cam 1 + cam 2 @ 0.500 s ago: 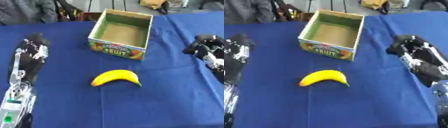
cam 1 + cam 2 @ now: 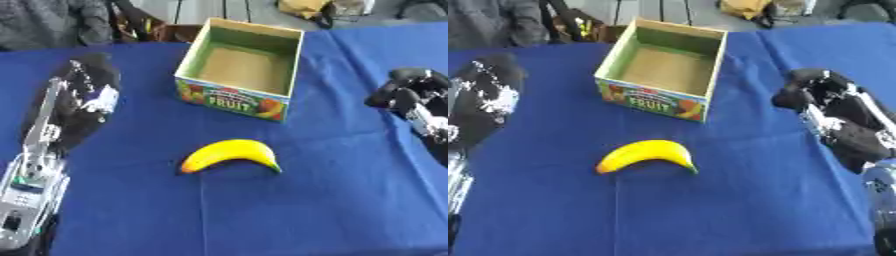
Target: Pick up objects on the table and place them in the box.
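A yellow banana (image 2: pixel 229 154) lies on the blue tablecloth at the middle, in front of an empty open cardboard fruit box (image 2: pixel 230 99). My left hand (image 2: pixel 80 95) hovers over the cloth at the left, well apart from the banana, fingers stretched forward and holding nothing. At the right edge, level with the box front, my right hand (image 2: pixel 822 95) hangs with loosely bent fingers, also holding nothing.
The blue cloth (image 2: pixel 306 210) covers the whole table. Beyond the far edge are dark clutter and a yellowish bag (image 2: pixel 304 7). My left forearm (image 2: pixel 31 185) runs along the lower left edge.
My left hand has shifted a little forward and to the right. The banana, the box and my right hand have stayed where they were.
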